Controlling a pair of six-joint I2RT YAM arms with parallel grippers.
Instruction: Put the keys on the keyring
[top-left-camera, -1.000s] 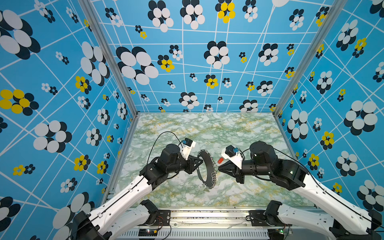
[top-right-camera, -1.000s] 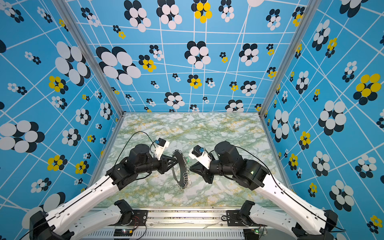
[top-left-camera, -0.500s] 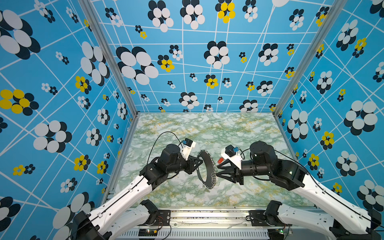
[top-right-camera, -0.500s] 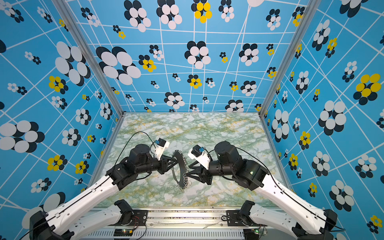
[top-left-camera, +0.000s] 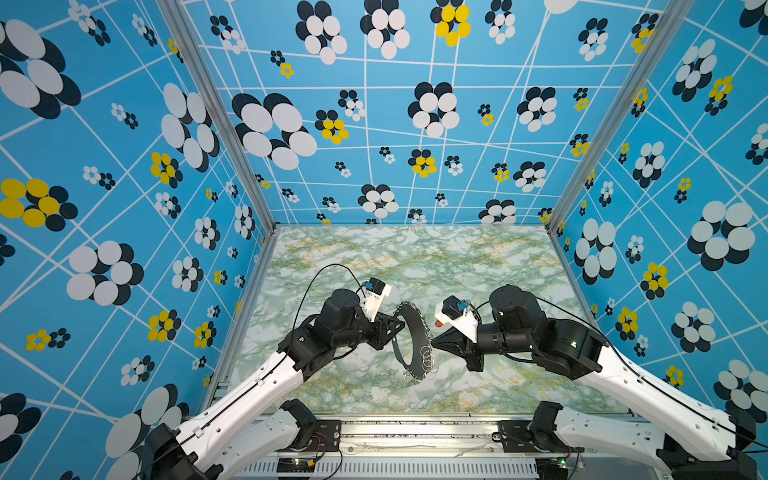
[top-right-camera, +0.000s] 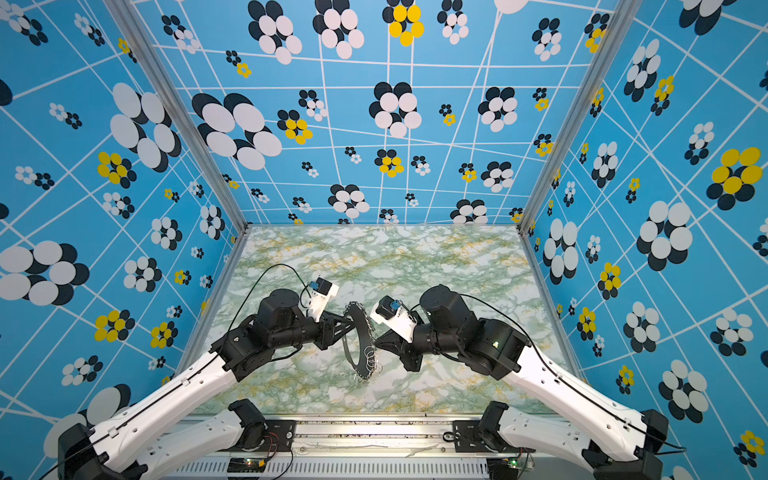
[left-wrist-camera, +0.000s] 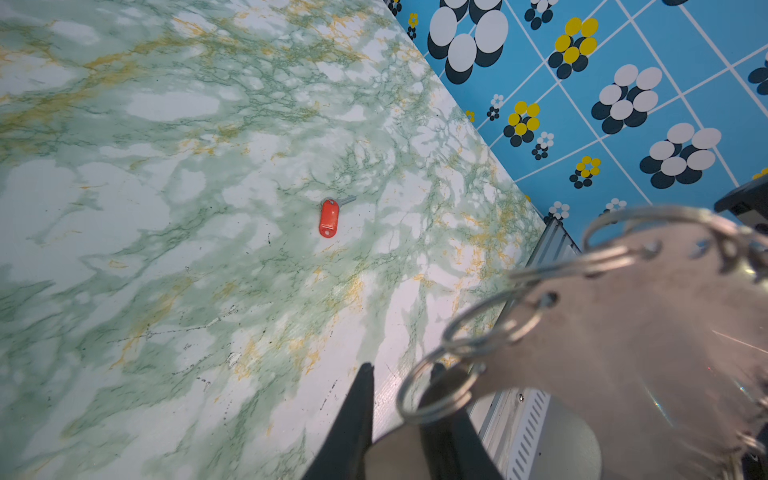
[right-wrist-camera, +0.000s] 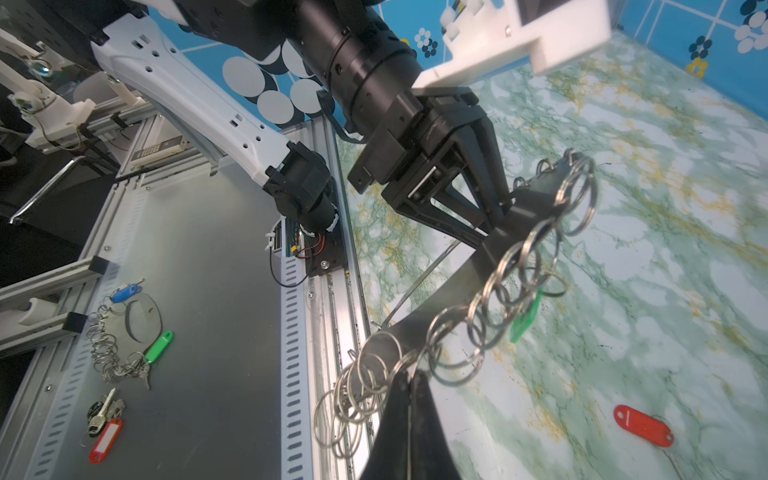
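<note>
The left pincer (right-wrist-camera: 494, 220) is clamped on the inner edge of the flat grey crescent-shaped keyring plate (top-left-camera: 417, 332), holding it up on edge above the green marbled counter (top-left-camera: 415, 266). I reckon that is so the row of small silver wire rings (right-wrist-camera: 505, 270) along its outer edge faces the other arm and hangs free. The left arm reaches in high, its wrist about level.

The right pincer (right-wrist-camera: 409, 374) has its jaws together, the tip right in among those rings. Whether it has a wire nipped I cannot tell. That forearm comes in high too, pointing at the plate's outer edge.

The small silver key with the red oblong plastic tag (left-wrist-camera: 329, 218) lies flat on the counter, near the right pincer, untouched and not yet on any ring. A green plastic tag (right-wrist-camera: 524, 318) shows behind the rings, hanging or lying, I cannot say.
</note>
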